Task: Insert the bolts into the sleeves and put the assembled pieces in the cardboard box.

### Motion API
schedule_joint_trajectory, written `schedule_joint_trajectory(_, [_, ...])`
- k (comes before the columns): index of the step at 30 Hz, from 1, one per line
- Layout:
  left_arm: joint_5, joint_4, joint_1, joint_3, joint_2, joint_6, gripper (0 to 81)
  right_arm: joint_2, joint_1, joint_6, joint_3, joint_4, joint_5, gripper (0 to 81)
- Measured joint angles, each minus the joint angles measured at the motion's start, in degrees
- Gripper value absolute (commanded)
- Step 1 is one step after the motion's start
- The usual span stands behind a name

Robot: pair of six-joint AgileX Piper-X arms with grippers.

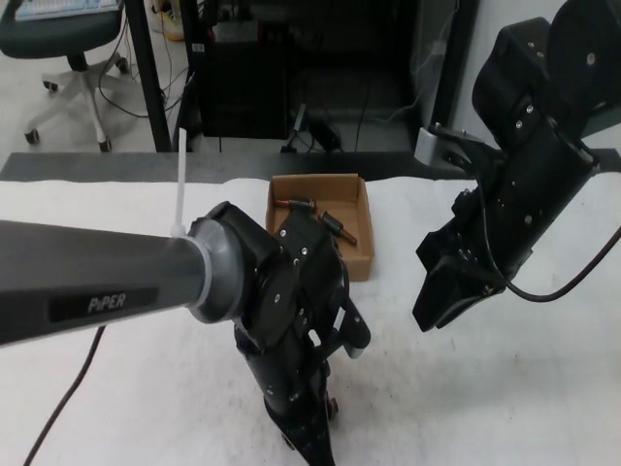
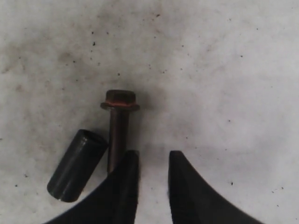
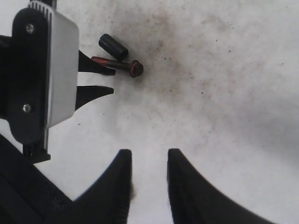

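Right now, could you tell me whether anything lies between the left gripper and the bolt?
Nothing visible does: the left gripper is open beside the bolt, and the sleeve lies on the bolt's far side.

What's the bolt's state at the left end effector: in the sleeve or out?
Out. The bolt lies bare on the bench beside the sleeve, its shank outside it.

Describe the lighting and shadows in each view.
Left wrist view: even light, the dark flanged steel bolt throws a soft shadow on the white bench cover; the left hand is a dark silhouette. Right wrist view: the right hand is likewise dark. High view: flat light, no glare on the cover.
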Motion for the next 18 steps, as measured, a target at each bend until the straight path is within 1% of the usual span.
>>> schedule_joint_trajectory(14, [0.0, -5.0, 0.0, 0.0, 0.9, 0.0, 21.8, 0.0, 0.0, 0.0, 0.0, 0.0, 0.0, 25.4])
schedule_joint_trajectory(18, [0.0, -4.2, 0.0, 0.0, 0.9, 0.0, 21.8, 0.0, 0.0, 0.0, 0.0, 0.0, 0.0, 25.4])
